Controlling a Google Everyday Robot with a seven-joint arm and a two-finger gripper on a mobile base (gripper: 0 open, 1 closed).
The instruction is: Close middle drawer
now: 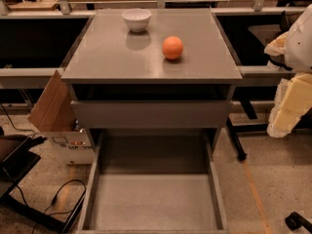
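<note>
The middle drawer (153, 201) stands pulled far out of the grey cabinet (151, 62) toward the camera. It is a wide shallow box with a bare grey floor, and its front lies at the bottom edge of the view. Above it is another grey drawer front (151, 113), with a dark gap under the cabinet top. My gripper (286, 106) hangs at the right edge of the view, cream-coloured under a white arm. It is right of the cabinet, level with the upper front, and apart from the drawer.
A white bowl (136, 19) and an orange (172, 48) sit on the cabinet top. A cardboard flap (51, 106) and a white box (73, 147) stand at the left. Cables (63, 199) lie on the floor at the left. A black stand leg (236, 140) and a caster (297, 221) are at the right.
</note>
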